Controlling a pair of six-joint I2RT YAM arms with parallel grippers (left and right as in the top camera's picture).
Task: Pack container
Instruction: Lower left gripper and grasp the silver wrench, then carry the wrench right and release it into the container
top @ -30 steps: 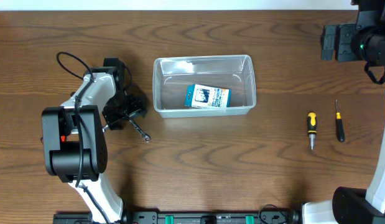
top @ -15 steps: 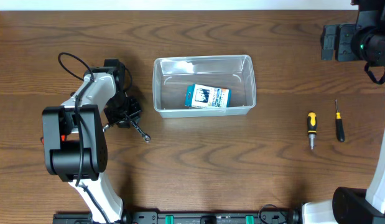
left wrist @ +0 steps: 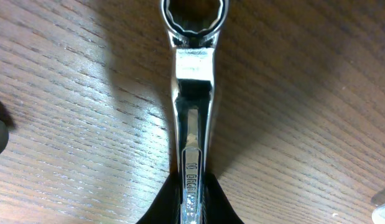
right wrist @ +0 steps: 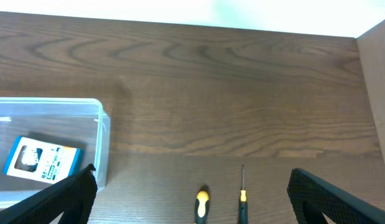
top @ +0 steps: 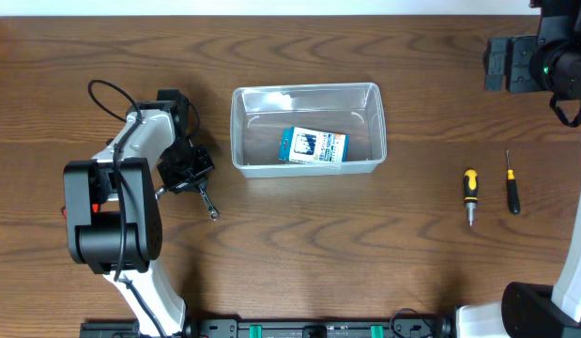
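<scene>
Only one mark is clear enough to read, and it stands on the wrench (left wrist: 192,134). In the left wrist view the number "10" is stamped along its shank, toward 6 o'clock from the ring end. Small letters follow the number, but they are too blurred to read surely. The blue-and-white box (top: 313,146) inside the container (top: 236,131) has printing on its top face, too small to read in any view.

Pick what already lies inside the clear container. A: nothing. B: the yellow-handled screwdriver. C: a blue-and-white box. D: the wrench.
C: the blue-and-white box lies on the floor of the container, while the wrench is outside it.
</scene>
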